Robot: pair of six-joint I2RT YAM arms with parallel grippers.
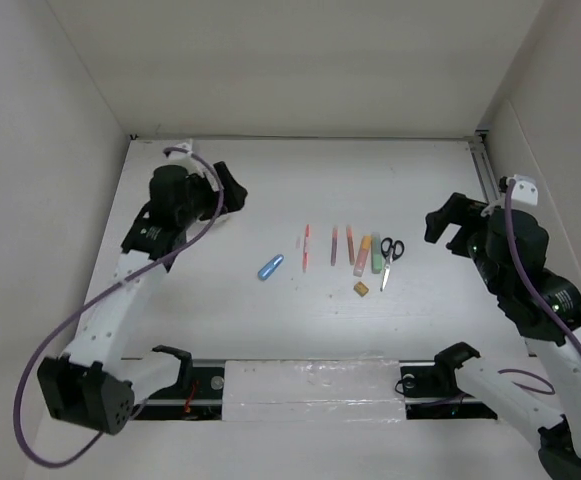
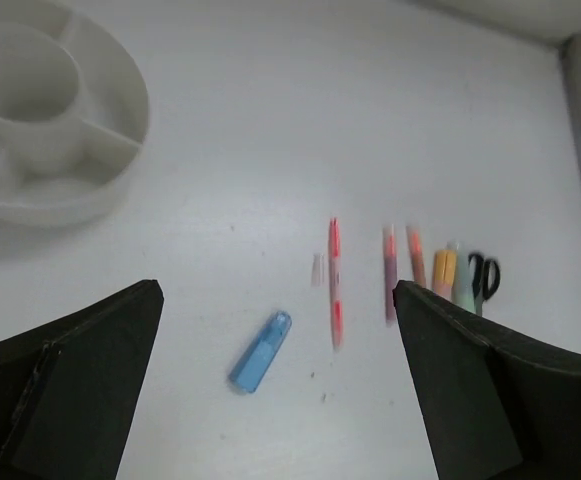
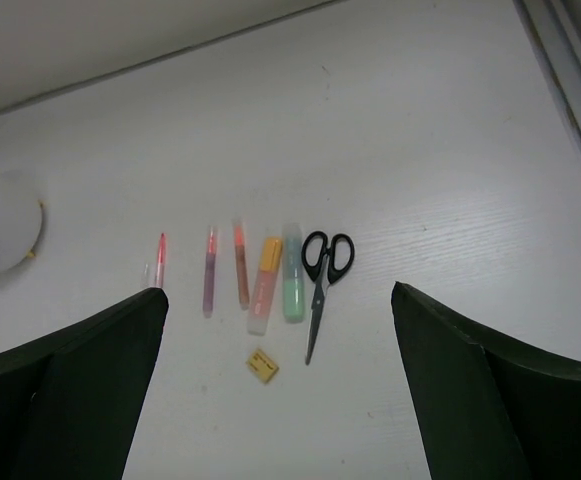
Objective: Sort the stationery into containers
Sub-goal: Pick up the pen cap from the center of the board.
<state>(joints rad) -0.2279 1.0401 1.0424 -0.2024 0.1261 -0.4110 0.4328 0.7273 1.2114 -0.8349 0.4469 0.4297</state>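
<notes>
The stationery lies in a row mid-table: a blue capsule piece [image 1: 270,267] [image 2: 260,351], a red pen [image 1: 306,247] [image 2: 335,283], a pink pen [image 1: 334,245] [image 3: 209,270], an orange pen [image 1: 350,245] [image 3: 241,263], an orange highlighter [image 1: 362,255] [image 3: 265,284], a green highlighter [image 1: 377,254] [image 3: 292,272], black-handled scissors [image 1: 390,255] [image 3: 322,280] and a tan eraser [image 1: 361,289] [image 3: 262,365]. The white divided container [image 2: 50,120] [image 3: 0,235] stands at the far left, hidden under the left arm in the top view. My left gripper [image 1: 232,192] [image 2: 275,295] and right gripper [image 1: 448,221] [image 3: 278,292] hover open and empty, well above the table.
White walls enclose the table on the left, back and right. A metal rail [image 1: 482,175] runs along the right edge. A taped strip [image 1: 310,388] lies between the arm bases at the near edge.
</notes>
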